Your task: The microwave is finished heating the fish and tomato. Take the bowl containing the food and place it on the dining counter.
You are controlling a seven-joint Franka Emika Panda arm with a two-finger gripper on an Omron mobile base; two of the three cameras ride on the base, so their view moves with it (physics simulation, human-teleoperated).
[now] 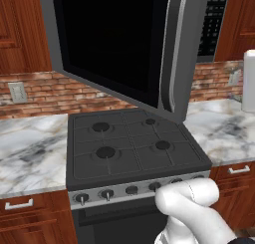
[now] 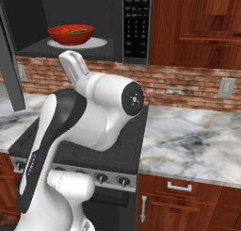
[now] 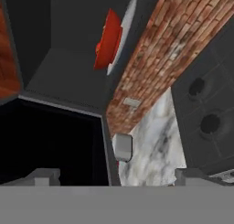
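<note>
The wide grey steel-framed microwave point(image 2: 84, 25) hangs above the black four-burner stove point(image 1: 132, 146), its black glass door point(image 1: 112, 39) swung wide open. Inside, at about eleven o'clock in the right base view, the smooth bright red bowl point(image 2: 70, 34) sits on a pale round turntable plate point(image 2: 96, 43), with the small red tomato point(image 2: 64, 29) and the greenish-grey fish point(image 2: 76, 31) in it. In the hand view the bowl point(image 3: 107, 40) appears at twelve o'clock, rolled on edge. The pincer point(image 3: 116, 175) is spread wide with nothing between its tips point(image 3: 43, 175), well apart from the bowl. White-grey marble table point(image 2: 188, 140) flanks the stove under a red brick wall point(image 2: 188, 86).
</note>
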